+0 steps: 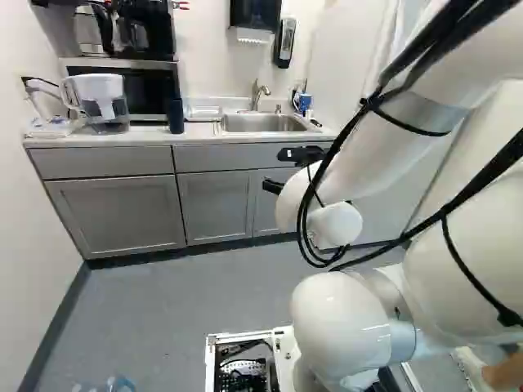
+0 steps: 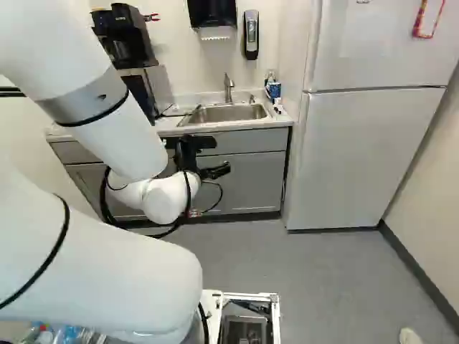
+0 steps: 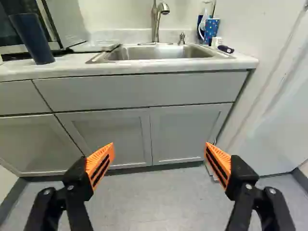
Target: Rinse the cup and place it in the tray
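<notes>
My gripper is in front of the sink cabinets in the right base view. In the wrist view the gripper is open, its orange pads wide apart with nothing between them. A dark blue cup stands upright on the counter, left of the sink in the left base view. The same cup shows far ahead of the gripper in the wrist view. Beside the sink lies a clear tray, between cup and basin. The faucet rises behind the basin.
A water pitcher and a microwave stand on the counter. Right of the sink is a blue patterned container. Closed cabinets face the arm; a white fridge stands to their right. Bottles lie low beside the base.
</notes>
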You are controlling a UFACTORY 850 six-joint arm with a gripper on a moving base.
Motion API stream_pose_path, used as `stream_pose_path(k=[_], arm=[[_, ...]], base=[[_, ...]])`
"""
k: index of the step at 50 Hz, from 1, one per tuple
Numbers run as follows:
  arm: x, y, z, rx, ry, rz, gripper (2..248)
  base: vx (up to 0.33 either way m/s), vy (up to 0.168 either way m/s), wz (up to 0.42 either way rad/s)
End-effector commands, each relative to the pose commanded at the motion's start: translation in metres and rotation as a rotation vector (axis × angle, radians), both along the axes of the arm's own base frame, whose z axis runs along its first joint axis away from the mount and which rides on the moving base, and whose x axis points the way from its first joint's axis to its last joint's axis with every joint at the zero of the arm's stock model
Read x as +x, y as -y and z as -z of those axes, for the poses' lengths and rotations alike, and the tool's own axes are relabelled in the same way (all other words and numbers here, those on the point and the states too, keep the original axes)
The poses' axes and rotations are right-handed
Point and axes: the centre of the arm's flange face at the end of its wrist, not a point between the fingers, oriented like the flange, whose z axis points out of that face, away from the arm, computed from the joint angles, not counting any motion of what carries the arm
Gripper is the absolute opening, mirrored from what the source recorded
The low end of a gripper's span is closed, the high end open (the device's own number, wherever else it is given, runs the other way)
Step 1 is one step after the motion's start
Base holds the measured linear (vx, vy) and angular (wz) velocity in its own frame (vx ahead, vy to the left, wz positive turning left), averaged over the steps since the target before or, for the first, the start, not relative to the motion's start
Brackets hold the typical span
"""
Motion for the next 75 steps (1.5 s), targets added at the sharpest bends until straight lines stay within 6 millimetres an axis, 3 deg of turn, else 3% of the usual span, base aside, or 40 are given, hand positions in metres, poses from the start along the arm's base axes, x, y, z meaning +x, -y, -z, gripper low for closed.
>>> stream_pose_path(k=[28,75], arm=[[0.008,0.001,-0.018,0.0,0.058,0.004,247],[0.066,0.015,-0.069,-0.004,0.164,0.045,247]], base=[[0.0,0.0,0.0],[0.0,0.0,0.0]])
